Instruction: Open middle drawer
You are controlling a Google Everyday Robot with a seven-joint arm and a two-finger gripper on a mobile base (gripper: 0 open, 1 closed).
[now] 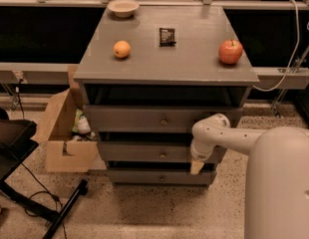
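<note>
Grey wooden middle drawer (129, 152) sits shut, so we hang our pale gripper (196, 166) right of its small round dark knob (163, 155), probably to reach it; we cannot tell its opening.

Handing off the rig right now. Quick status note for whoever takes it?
Gripper: low in front of the cabinet, at the right end of the middle drawer, pointing down, not on anything.
Middle drawer: looks shut. Its knob sits at the centre, to the left of the gripper in the picture, untouched.
Done: arm is at drawer height; can't tell the gripper's opening.
Left: move across to the knob, grip it, pull the drawer out.
</note>
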